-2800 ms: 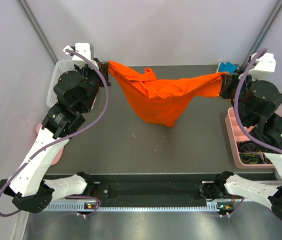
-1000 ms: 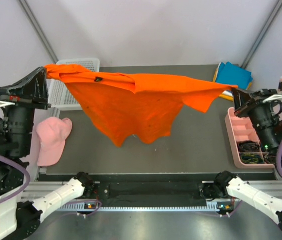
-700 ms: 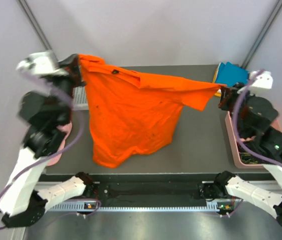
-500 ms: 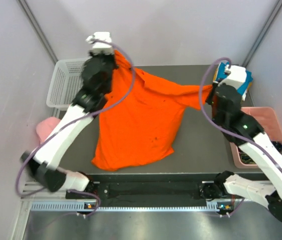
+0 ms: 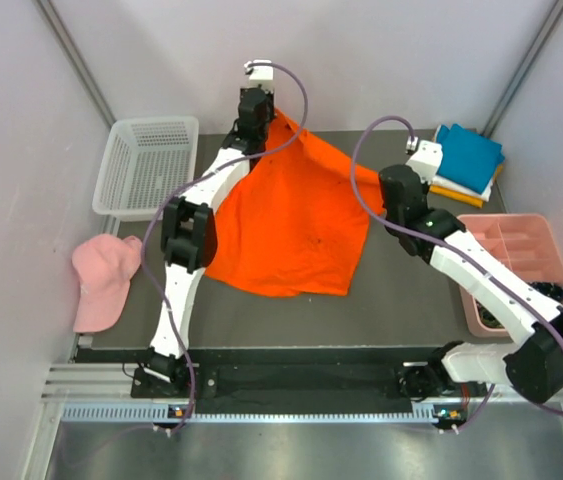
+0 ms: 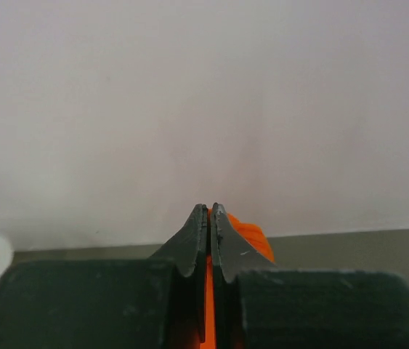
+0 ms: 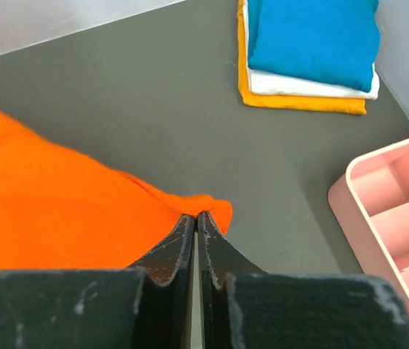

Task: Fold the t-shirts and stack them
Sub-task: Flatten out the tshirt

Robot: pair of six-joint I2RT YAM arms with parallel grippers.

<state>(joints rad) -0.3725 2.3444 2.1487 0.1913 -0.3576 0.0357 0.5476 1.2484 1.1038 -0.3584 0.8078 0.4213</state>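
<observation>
The bright orange t-shirt [image 5: 291,220] lies spread across the middle of the dark table, its far edge still lifted. My left gripper [image 5: 261,118] is shut on the shirt's far left corner [image 6: 251,236] near the back wall. My right gripper [image 5: 393,192] is shut on the shirt's right corner [image 7: 215,207] well above the table. A folded stack, teal blue shirt [image 5: 469,156] on top of white and amber yellow ones, lies at the back right; it also shows in the right wrist view [image 7: 313,36].
A white mesh basket [image 5: 146,165] stands at the back left. A pale pink cap [image 5: 101,280] lies at the left edge. A pink compartment tray [image 5: 521,270] sits at the right; its corner shows in the right wrist view [image 7: 393,203].
Both arms swung the hanging orange shirt out and stretched far over the table, lowering it so most of it now lies flat. Both grippers kept their hold on its corners.
</observation>
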